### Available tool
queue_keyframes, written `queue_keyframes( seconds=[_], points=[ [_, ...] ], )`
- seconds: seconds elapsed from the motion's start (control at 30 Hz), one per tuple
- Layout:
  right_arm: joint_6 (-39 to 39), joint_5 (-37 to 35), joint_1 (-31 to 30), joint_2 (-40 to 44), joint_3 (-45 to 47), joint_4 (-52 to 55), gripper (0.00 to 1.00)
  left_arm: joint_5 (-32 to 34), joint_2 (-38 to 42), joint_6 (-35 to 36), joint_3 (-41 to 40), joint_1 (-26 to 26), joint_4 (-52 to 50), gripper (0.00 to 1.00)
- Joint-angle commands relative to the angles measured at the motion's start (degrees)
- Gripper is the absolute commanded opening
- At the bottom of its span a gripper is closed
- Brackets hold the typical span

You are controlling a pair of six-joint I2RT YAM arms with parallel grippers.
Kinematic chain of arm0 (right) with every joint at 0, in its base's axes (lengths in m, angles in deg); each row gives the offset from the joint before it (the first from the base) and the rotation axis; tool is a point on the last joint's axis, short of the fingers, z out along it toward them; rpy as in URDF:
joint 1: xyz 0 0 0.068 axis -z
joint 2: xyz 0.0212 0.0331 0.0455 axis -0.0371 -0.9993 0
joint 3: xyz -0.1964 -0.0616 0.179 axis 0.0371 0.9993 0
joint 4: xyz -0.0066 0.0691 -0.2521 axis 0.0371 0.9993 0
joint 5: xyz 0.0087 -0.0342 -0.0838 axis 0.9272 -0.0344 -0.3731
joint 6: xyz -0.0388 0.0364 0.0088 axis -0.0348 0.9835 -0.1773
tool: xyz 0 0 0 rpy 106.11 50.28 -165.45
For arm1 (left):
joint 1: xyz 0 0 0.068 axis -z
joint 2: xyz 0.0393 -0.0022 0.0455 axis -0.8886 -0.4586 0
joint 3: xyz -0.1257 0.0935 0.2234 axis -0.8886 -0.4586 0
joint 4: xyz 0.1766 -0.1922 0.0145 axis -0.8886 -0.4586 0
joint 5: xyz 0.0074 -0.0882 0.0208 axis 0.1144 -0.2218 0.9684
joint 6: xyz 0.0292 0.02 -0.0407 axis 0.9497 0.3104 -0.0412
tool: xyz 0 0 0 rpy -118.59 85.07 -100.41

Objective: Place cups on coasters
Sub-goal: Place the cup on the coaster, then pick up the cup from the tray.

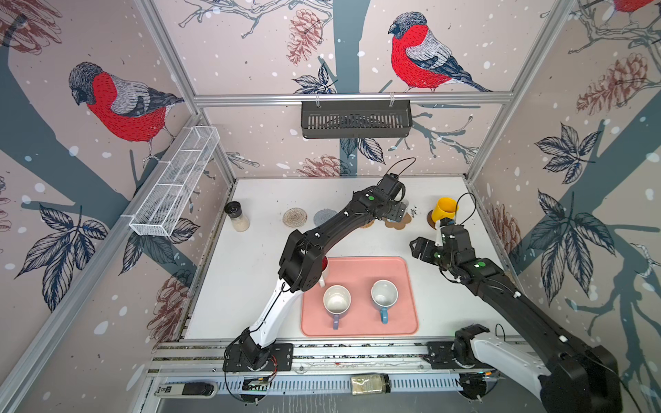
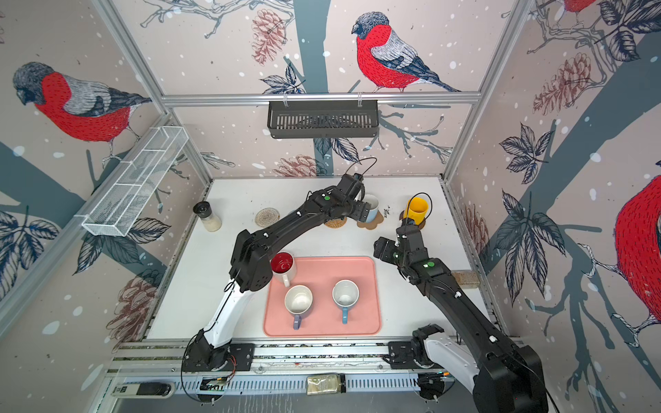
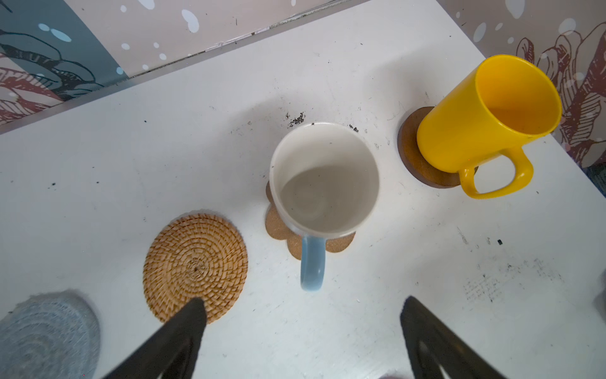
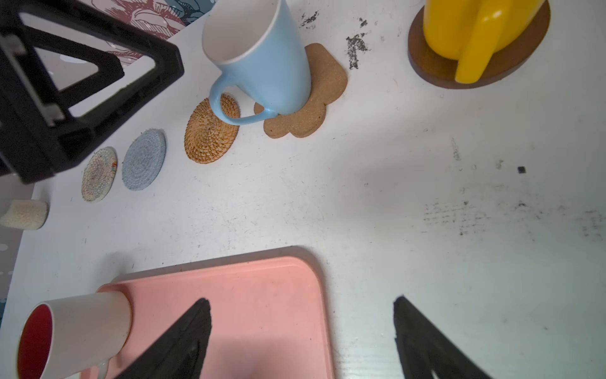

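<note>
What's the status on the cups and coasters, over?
Left gripper, right gripper open, empty. Yellow mug, blue mug on coasters. Three mugs on pink tray. Nothing blocking.

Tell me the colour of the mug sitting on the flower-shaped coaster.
Light blue mug, white inside; the right wrist view shows it best.

Glossy glazed blue mug on grainy cork coaster; woven rattan coaster beside.

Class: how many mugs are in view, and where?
5. Yellow mug on wooden coaster; blue mug on cork coaster; red-lined mug, lavender-handled mug, blue-handled mug on the pink tray.
</note>
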Motion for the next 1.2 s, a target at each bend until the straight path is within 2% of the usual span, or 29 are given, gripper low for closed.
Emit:
queue_keyframes(
  seconds=[0.0,0.17,0.37,0.63,0.83,1.03,1.13,1.17],
  points=[
    [1.25,-3.37,-2.67,0.72,-2.10,4.49,0.84,2.05,4.06,-0.85,-3.02,-0.03,-0.18,0.92],
    [2.28,-6.21,-7.86,0.47,-5.74,8.98,0.74,3.66,11.16,-2.29,-11.76,-0.07,-2.15,0.90],
    [4.53,-10.14,-15.93,-3.38,-11.47,16.85,0.71,4.49,24.30,-4.98,-30.92,-0.03,2.98,0.89],
    [11.46,-9.05,-25.00,-3.51,-14.94,24.98,0.56,6.16,39.87,-8.04,-50.85,-0.02,7.18,0.89],
    [17.41,-10.04,-33.43,-4.97,-16.90,30.11,0.54,7.92,46.75,-9.54,-59.01,-0.01,9.07,0.89],
    [23.69,-9.71,-40.98,-6.18,-17.67,32.77,0.58,9.88,49.74,-10.56,-64.56,-0.02,11.77,0.87],
    [27.01,-8.47,-44.45,-6.48,-17.18,33.23,0.53,10.16,49.57,-11.26,-65.59,-0.03,12.76,0.86],
    [27.95,-8.36,-45.52,-6.40,-17.26,33.53,0.48,10.22,49.50,-11.56,-65.82,-0.03,13.25,0.86]
  ],
)
